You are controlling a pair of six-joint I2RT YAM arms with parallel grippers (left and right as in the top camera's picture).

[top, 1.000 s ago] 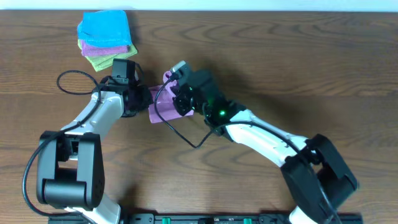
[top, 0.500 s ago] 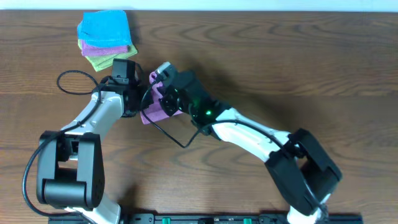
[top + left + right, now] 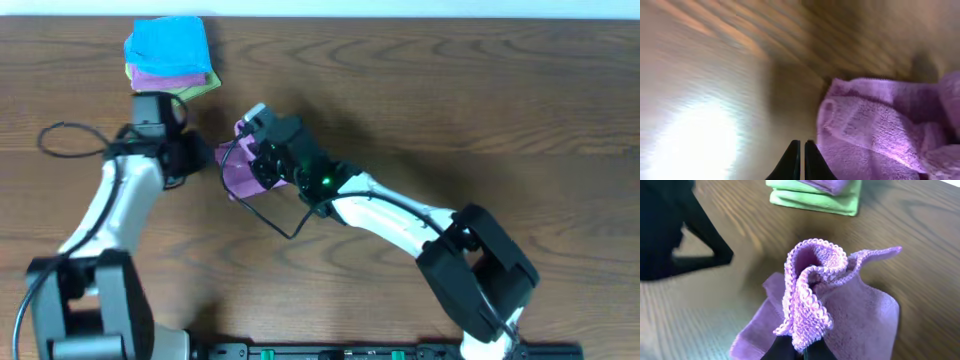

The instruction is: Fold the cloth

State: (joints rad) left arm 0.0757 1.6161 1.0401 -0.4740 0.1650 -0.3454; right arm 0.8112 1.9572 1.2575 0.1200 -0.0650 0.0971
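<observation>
The lilac cloth [image 3: 238,172] lies bunched on the wooden table, with one hemmed edge lifted. My right gripper [image 3: 802,349] is shut on that folded-over edge of the cloth [image 3: 812,297], which rises in a loop above the fingers. In the overhead view the right gripper [image 3: 252,150] sits over the cloth's upper part. My left gripper [image 3: 801,156] is shut with nothing between its fingers, just left of the cloth [image 3: 880,130] and apart from it. From above, the left gripper [image 3: 198,156] points toward the cloth from the left.
A stack of folded blue, purple and green cloths [image 3: 170,58] sits at the back left, close behind the left arm; its green cloths [image 3: 815,197] show in the right wrist view. A black cable [image 3: 270,215] loops beside the right arm.
The left arm has swung back to the left, away from the cloth. The right gripper has carried the pinched cloth edge leftward.
</observation>
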